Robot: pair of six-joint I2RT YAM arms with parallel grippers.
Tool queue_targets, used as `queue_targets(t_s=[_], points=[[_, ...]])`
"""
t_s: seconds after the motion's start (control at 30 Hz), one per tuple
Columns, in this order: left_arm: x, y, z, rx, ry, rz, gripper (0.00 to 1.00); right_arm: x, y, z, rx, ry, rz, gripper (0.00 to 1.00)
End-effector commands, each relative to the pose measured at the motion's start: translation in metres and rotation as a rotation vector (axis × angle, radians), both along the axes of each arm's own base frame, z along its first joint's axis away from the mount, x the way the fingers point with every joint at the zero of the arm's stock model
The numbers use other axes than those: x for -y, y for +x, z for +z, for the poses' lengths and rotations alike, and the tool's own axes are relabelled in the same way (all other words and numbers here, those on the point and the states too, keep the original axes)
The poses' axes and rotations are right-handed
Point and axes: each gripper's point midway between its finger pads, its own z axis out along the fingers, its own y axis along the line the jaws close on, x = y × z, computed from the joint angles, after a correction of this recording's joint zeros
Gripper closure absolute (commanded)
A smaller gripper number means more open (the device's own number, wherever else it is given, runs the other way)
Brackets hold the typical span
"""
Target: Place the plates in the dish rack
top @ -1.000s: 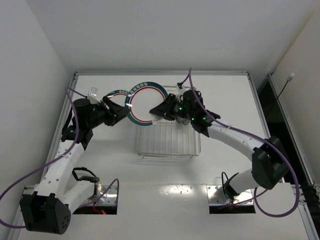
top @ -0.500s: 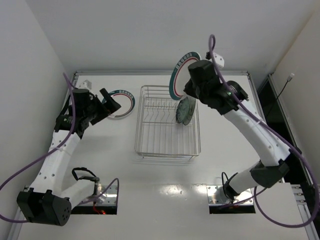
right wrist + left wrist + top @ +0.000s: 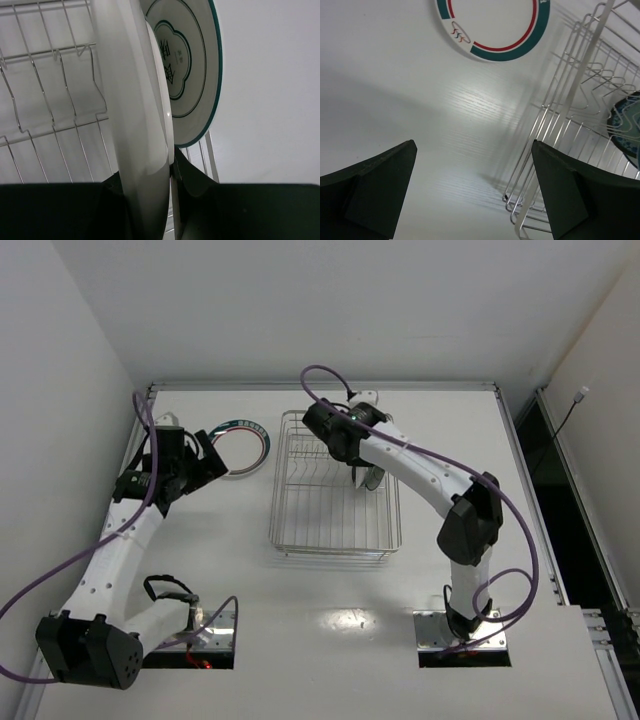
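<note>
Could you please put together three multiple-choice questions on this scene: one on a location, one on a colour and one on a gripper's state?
1. Where is the red-ringed plate?
A. flat on the table, left of the dish rack
B. standing in the rack
C. held in mid-air

2. What colour is its outer rim band?
A. yellow
B. dark green
C. black

3. How is the right gripper?
A. open above the rack
B. shut on nothing
C. shut on a white plate held on edge

Answers:
1 A, the overhead view shows it lying beside the rack.
2 B, the left wrist view shows green outside the red ring.
3 C, the right wrist view shows its fingers clamping the plate's edge.
</note>
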Motion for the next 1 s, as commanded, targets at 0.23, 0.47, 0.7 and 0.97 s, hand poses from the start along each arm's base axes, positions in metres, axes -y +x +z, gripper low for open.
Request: queue_targets(t_s=[0.23, 0.47, 0.7, 0.97], points=[[-0.011, -0.001, -0.011, -0.031, 0.072, 0.020, 0.01, 0.002, 0.027, 0.003, 0.090, 0.016, 0.061, 1.00], [-0.014, 0.000, -0.013, -0.039, 0.086, 0.034, 0.01, 0.007, 0.031, -0.026, 0.036, 0.018, 0.090, 0.98], [-0.014, -0.001, -0.026, -0.062, 0.060, 0.044, 0.01, 0.012, 0.030, -0.029, 0.032, 0.108, 0.101, 0.81], [-0.015, 0.008, -0.071, -0.092, -0.118, 0.111, 0.01, 0.023, 0.020, 0.046, 0.128, 0.183, 0.085, 0.30]])
